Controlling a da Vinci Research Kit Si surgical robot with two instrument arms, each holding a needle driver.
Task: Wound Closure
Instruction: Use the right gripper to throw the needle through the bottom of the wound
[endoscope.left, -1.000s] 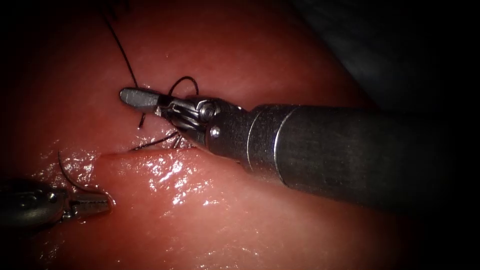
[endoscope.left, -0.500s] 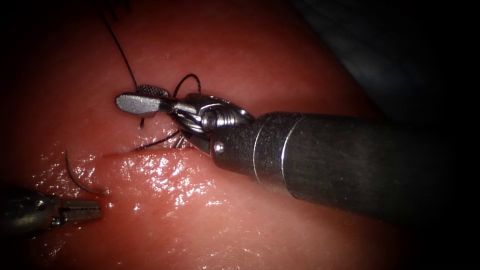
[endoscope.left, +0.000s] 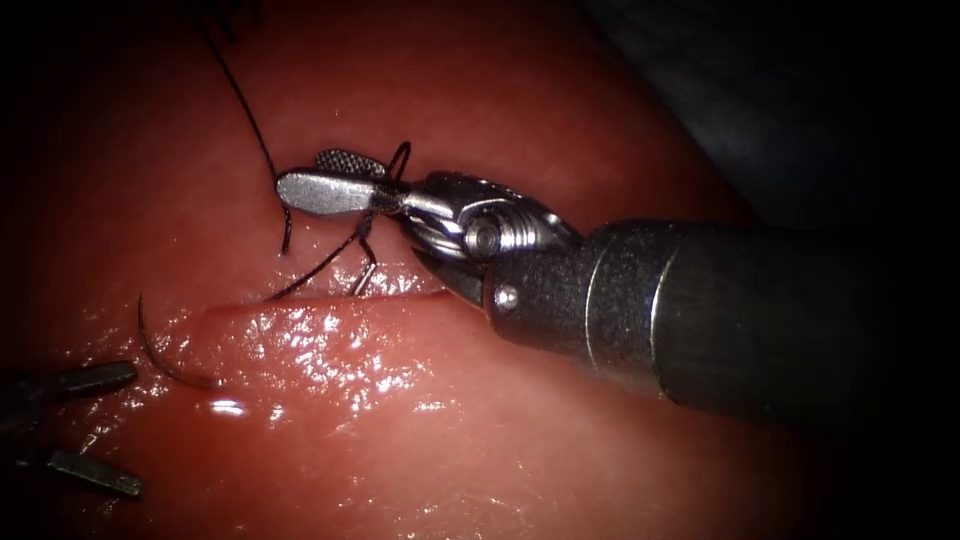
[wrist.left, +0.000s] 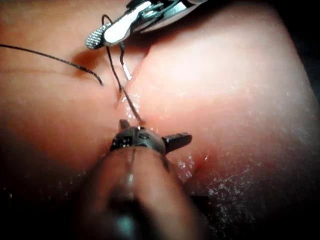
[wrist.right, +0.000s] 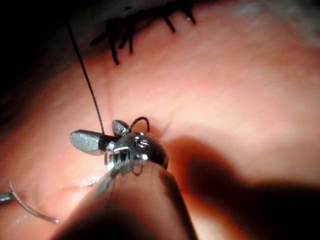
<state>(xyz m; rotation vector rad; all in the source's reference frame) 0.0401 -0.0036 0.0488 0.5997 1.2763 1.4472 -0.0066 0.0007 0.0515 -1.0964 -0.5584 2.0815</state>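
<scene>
At the cut (endoscope.left: 330, 300) | right tool (endoscope.left: 335, 178) parted, thread between its fingers | left tool (endoscope.left: 95, 430) released; needle (endoscope.left: 160, 350) in tissue (endoscope.left: 500, 450)

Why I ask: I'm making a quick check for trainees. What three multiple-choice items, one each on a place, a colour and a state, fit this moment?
1. Where is the needle?
A. In the right tool's fingers
B. On the tissue beside the left tool, held by neither tool
C. Across the right tool's shaft

2. What colour is the thread?
A. White
B. Blue
C. Black

3. How are the left tool's fingers?
A. Open
B. Shut on the needle
C. Shut on the thread

Answers:
1 B: in the endoscope view the curve lies free by the left end of the cut, away from the right tool.
2 C: the strand is dark against the red tissue.
3 A: the two fingers are spread wide with nothing between them.
</scene>
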